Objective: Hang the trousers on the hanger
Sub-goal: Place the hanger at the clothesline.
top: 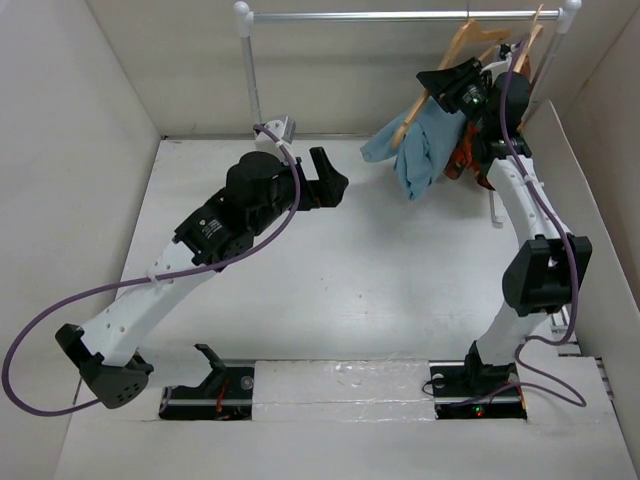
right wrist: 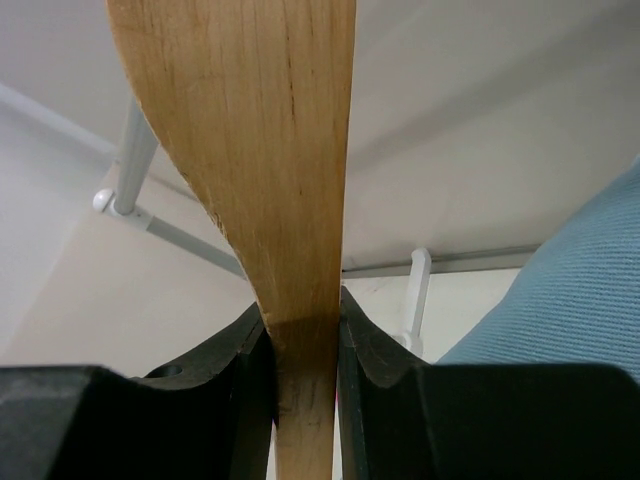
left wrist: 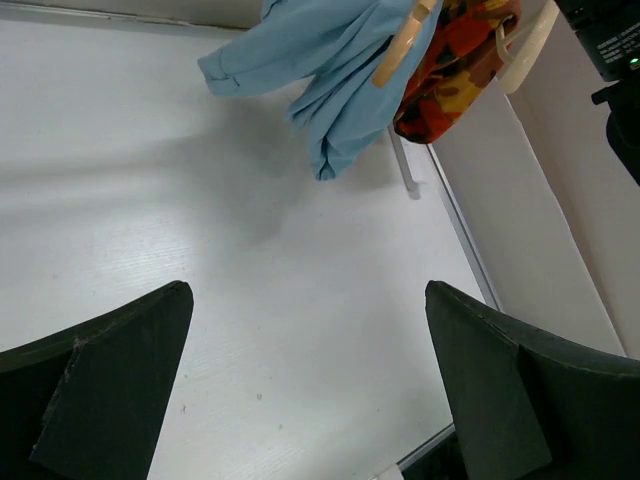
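The light-blue trousers (top: 420,150) hang draped over a light wooden hanger (top: 462,45) whose hook sits on the rail at the back right. They also show in the left wrist view (left wrist: 320,70) and at the right edge of the right wrist view (right wrist: 570,300). My right gripper (top: 455,82) is shut on the hanger's wooden arm (right wrist: 270,150), with both fingers pressed against the wood. My left gripper (top: 330,180) is open and empty over the middle of the table, left of the trousers; its two dark fingers (left wrist: 110,370) stand wide apart.
A second wooden hanger (top: 528,45) with orange-red patterned cloth (left wrist: 450,60) hangs just right of the trousers. The metal rail (top: 400,15) rests on white posts (top: 248,70). White walls enclose the table (top: 350,270) on three sides.
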{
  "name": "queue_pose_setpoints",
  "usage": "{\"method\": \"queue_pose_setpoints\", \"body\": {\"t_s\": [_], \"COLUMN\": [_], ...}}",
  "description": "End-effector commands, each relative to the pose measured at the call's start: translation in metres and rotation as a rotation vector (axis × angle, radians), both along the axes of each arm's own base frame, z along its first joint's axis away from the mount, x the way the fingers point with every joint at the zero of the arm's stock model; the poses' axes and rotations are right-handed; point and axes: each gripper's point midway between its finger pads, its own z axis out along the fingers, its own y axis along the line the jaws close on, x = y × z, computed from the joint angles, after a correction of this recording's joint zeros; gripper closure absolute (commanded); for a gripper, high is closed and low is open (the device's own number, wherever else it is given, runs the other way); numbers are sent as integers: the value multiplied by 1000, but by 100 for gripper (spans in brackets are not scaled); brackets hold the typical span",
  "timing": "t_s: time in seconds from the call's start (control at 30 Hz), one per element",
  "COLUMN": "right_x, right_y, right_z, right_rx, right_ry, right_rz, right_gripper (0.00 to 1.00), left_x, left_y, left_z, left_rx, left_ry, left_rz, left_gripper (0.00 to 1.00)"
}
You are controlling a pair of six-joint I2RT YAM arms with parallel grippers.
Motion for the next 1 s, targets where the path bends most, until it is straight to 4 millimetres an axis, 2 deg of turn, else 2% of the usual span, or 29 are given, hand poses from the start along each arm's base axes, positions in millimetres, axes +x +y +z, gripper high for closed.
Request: {"method": "queue_pose_setpoints", "body": {"t_s": [0.0,0.07,0.1,0.3,0.37,0.43,0.47,0.63,0.7,0.77,0.8,0.9,0.97], "right_x": [-24,-14,-14,5,11,16,18,27,29,29,28,23,21], "right_y": [-11,-26,-26,-49,-59,-58,-63,-64,-64,-65,-66,-68,-72], "right_z": [102,96,97,75,68,61,55,26,17,12,13,21,27], "right_rx": [39,42,47,64,66,65,65,47,36,14,-1,-12,-20], "right_ry": [-319,-298,-301,-250,-233,-223,-211,-147,-119,-104,-110,-127,-142], "right_rz": [-26,-57,-53,-100,-115,-107,-117,-121,-123,-131,-141,-153,-161], "right_gripper": [100,100,100,100,100,100,100,100,94,79,68,60,49], "left_x": [0,3,3,4,4,4,4,9,11,12,14,17,18], "left_y": [6,13,16,16,19,23,24,27,24,19,18,15,11], "left_z": [35,39,40,23,25,28,29,17,11,4,0,-4,-3], "left_rx": [-50,-31,-21,14,19,23,26,65,71,82,89,102,104], "left_ry": [-77,-96,-108,-81,-84,-97,-102,-82,-70,-56,-49,-38,-40], "left_rz": [16,48,51,53,63,74,77,105,102,88,90,87,76], "left_gripper": [1,1,1,1,1,1,1,1,1,1,1,1,1]}}
